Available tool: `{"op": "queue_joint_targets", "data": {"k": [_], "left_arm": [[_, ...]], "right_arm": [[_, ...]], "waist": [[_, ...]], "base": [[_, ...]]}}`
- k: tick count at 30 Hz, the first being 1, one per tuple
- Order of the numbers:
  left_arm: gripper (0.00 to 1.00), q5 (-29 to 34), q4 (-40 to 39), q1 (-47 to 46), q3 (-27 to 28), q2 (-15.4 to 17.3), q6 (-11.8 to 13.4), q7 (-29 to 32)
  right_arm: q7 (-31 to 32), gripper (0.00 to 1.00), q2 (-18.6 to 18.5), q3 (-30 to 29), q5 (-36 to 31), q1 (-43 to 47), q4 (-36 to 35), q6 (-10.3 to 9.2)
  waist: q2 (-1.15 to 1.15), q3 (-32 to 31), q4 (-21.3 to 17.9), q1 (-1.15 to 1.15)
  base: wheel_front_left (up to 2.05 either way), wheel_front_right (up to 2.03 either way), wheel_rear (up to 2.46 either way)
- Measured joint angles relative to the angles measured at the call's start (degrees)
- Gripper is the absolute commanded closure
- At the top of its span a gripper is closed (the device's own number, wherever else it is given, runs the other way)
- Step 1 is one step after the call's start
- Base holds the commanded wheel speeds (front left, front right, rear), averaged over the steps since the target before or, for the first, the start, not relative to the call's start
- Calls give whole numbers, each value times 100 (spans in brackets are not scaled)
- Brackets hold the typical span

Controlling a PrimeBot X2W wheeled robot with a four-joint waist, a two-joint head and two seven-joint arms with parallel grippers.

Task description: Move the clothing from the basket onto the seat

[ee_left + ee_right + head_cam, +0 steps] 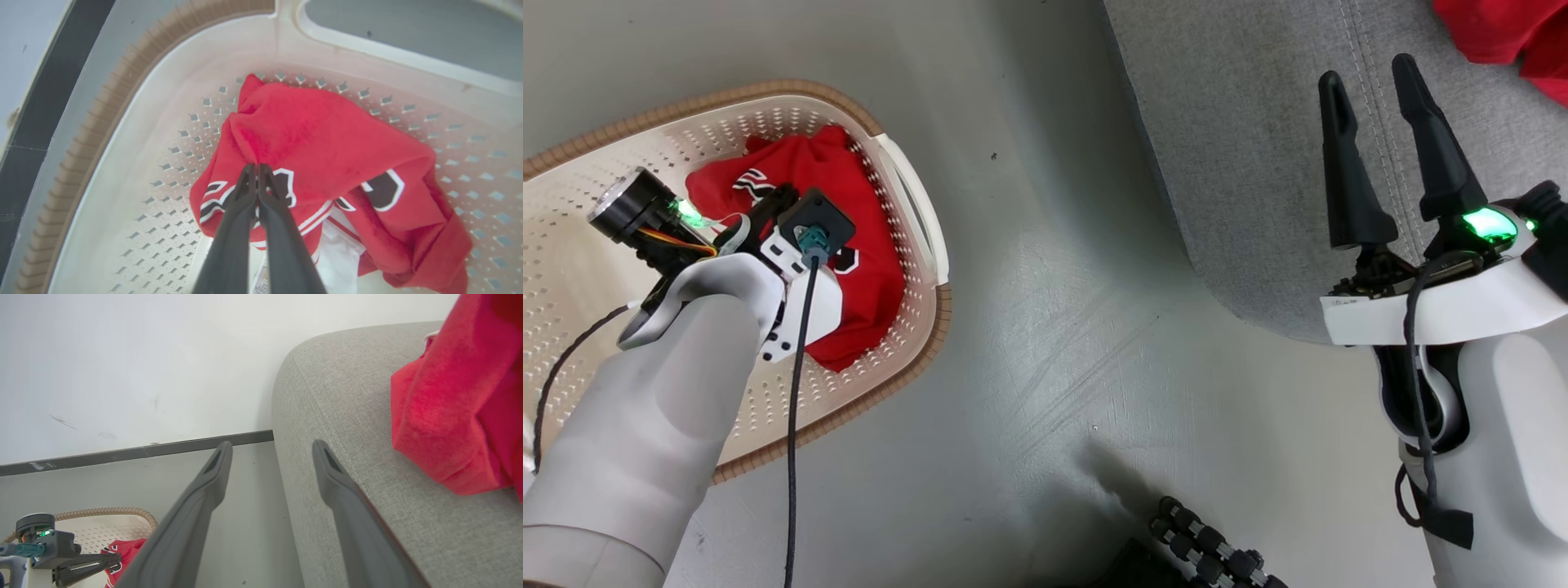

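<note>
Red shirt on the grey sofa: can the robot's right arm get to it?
Probably yes. The open right gripper hovers at the edge of the grey fabric sofa, and the bright red soft garment lies a little ahead of its fingertips on that sofa, with nothing between them.

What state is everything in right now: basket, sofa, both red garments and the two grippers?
Basket, upright, one garment inside.
Sofa, one garment lying on it.
Basket garment, crumpled in a heap.
Sofa garment, bunched up.
Left gripper, shut on a fold of the Basket garment.
Right gripper, open, holding nothing.
</note>
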Motion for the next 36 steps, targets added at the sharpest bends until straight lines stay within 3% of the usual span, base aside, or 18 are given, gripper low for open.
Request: {"op": "queue_joint_targets", "data": {"k": [24,36], "left_arm": [[100,-608,-991,660,338,-257,494,-1238],[100,-950,-1946,1388,684,-288,981,-1621]], "right_arm": [[0,0,-3,-107,-339,-459,175,0],[0,0,-12,-266,-635,-458,349,0]], "waist": [[0,-425,576,0],[0,-898,981,0]], "base": [[0,0,0],[0,0,0]]}}
